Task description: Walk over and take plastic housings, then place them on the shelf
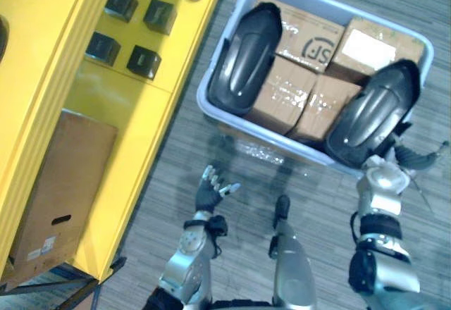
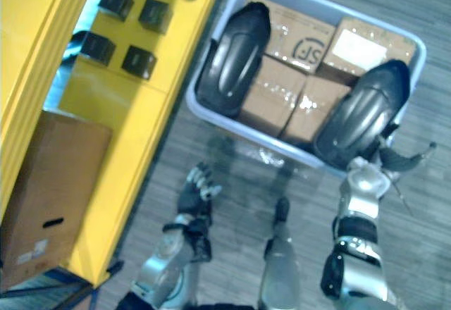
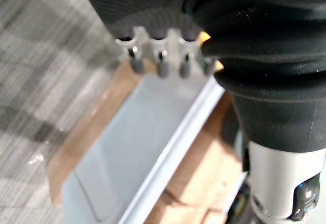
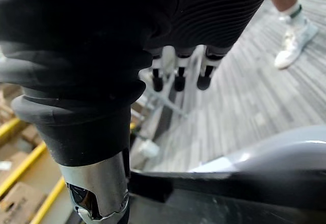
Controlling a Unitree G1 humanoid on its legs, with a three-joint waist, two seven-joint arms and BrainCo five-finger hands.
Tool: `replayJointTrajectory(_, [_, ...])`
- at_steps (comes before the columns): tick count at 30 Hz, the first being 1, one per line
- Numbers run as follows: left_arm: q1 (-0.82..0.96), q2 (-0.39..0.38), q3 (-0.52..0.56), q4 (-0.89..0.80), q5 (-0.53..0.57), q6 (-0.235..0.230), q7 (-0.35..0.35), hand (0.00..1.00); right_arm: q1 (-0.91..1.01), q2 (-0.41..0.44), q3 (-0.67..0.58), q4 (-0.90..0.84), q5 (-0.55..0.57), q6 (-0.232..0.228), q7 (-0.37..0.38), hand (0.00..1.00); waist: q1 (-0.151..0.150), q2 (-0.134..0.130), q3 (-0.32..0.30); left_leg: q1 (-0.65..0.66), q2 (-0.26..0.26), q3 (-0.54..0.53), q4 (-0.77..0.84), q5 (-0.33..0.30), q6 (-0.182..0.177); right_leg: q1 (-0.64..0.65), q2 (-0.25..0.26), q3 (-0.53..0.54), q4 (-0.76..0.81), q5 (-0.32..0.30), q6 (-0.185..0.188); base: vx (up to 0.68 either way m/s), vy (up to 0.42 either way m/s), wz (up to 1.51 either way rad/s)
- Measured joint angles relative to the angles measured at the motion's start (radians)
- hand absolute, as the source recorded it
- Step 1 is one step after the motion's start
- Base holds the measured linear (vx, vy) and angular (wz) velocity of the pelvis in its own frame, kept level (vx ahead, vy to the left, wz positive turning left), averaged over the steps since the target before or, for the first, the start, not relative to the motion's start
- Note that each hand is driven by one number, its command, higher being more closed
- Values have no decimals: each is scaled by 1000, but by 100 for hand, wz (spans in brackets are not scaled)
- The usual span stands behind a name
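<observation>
Near housing (image 1: 373, 116): on boxes (image 1: 289, 95) at the bin's (image 1: 268, 135) 5 o'clock corner.
Far housing (image 1: 246, 56): bin's 9 o'clock side.
Right hand (image 1: 384, 177): at the Near housing's end, fingers straight, apparently gripping nothing (thumb unclear).
Left hand (image 1: 211, 191): relaxed open, at 7 o'clock.
Risk: glossy curve slips from a one-handed pinch, knocking the rim.

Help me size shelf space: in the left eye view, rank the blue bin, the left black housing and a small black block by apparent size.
1. blue bin
2. left black housing
3. small black block on the yellow shelf
</observation>
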State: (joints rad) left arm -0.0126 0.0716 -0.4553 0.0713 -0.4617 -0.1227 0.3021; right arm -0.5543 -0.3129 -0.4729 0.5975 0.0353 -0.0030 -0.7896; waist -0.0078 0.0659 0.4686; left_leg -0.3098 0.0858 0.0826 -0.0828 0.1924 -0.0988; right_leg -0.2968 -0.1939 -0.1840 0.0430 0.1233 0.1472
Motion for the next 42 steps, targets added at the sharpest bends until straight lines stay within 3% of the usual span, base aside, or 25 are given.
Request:
replayJointTrajectory(3, [0,0,-1,7,0,0,-1,0,-8,-14,0,18,2,0,1,0,0,11,-7,-4,1,-4,0,0,0,-1,0,-3,0,-1,0,-17,-16,3])
replayJointTrajectory(6, [1,0,-8,11,0,0,-1,0,-65,-62,3,145,34,1,10,0,2,19,-11,-5,2,-5,0,0,0,-3,0,-3,0,-1,0,0,0,0])
replayJointTrajectory(16, [6,-3,-39,11,0,0,-13,0,-254,-247,77,537,150,9,164,0,23,50,-30,-36,1,-18,0,7,0,-27,1,-14,1,0,-1,-6,-10,3])
replayJointTrajectory(17, [6,-3,-39,11,0,0,-14,0,-279,-265,98,568,159,9,183,100,24,51,-31,-44,-1,-19,0,8,0,-34,0,-14,1,0,-1,0,0,0])
replayJointTrajectory(22, [6,-13,-37,12,-1,0,-31,0,-338,-341,164,668,167,11,241,100,27,69,-39,-77,-5,-36,0,14,0,-56,-2,-34,2,0,-1,-11,-17,9])
replayJointTrajectory(28, [5,-24,-36,12,-1,0,-43,0,-367,-415,244,728,147,25,286,100,32,74,-38,-78,-5,-40,0,15,0,-55,-2,-38,2,0,-1,-2,-4,2])
replayJointTrajectory(42, [-1,-42,-33,5,-1,-1,-41,0,-391,-422,341,739,-155,89,285,100,45,88,-39,-77,-5,-69,0,21,-2,-42,-3,-66,20,-14,-8,-7,-22,5])
